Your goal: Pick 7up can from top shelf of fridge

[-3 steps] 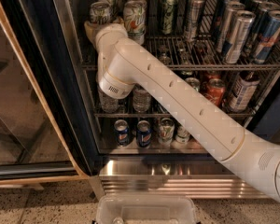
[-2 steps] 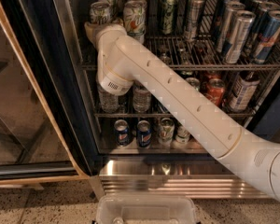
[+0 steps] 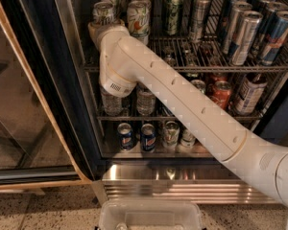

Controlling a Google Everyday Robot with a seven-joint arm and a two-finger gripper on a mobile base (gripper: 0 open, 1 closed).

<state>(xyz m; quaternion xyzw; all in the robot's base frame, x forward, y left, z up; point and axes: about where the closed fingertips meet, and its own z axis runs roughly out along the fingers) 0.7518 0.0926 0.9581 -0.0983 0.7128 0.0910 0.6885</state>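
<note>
The 7up can (image 3: 103, 13), white-silver with green print, stands at the left front of the top shelf (image 3: 192, 69) of the fridge (image 3: 182, 186). Right of it stands a like white can with an orange-red patch (image 3: 138, 18). My white arm (image 3: 182, 104) reaches from the lower right up into the shelf's left end. My gripper (image 3: 100, 28) is at the base of the 7up can, mostly hidden behind my wrist and the can.
Green-black cans (image 3: 173, 13) and tall energy cans (image 3: 245, 37) fill the rest of the top shelf. Lower racks hold water bottles (image 3: 110, 102), red cans (image 3: 221, 92) and blue cans (image 3: 127, 135). The open glass door (image 3: 19, 104) stands left. A white bin (image 3: 151, 214) sits on the floor.
My wrist has barely moved. The cans have not visibly moved.
</note>
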